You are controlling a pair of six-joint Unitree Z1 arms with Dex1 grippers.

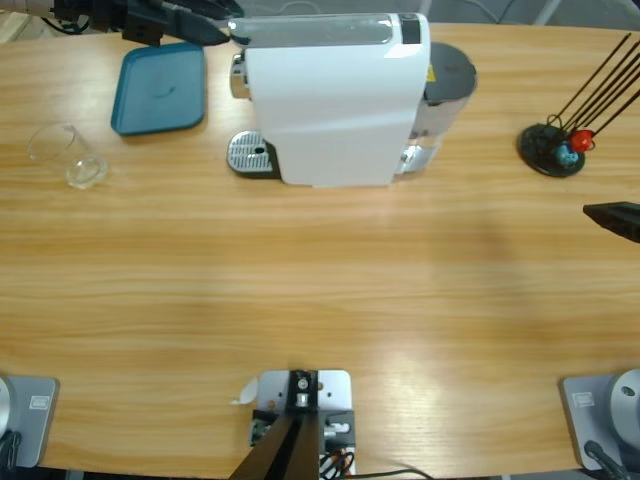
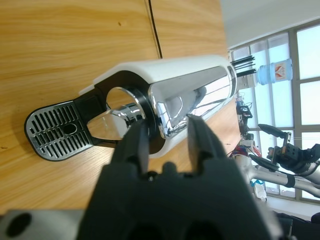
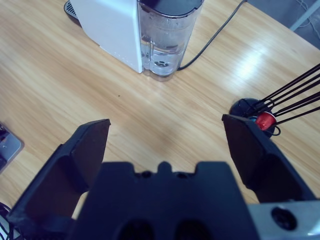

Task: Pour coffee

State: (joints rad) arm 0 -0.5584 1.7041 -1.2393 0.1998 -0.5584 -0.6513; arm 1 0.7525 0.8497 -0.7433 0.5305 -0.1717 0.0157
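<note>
Two claws hold nothing: our left claw (image 2: 166,132), narrowly parted, faces the coffee machine (image 2: 165,100); our right claw (image 3: 167,142) gapes wide above the worktop (image 3: 75,85).

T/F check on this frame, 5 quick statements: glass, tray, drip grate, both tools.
1. The glass tumbler stands on the drip grate. False: it stands on the bare table, off to the side of the grate, below the teal tray.
2. The teal tray has nothing on it. True.
3. The right tool is shut on a capsule. False: its jaws are wide open and hold nothing.
4. The left tool points at the coffee machine's chrome front. True.
5. The tumbler is full of coffee. False: it looks near empty.
</note>
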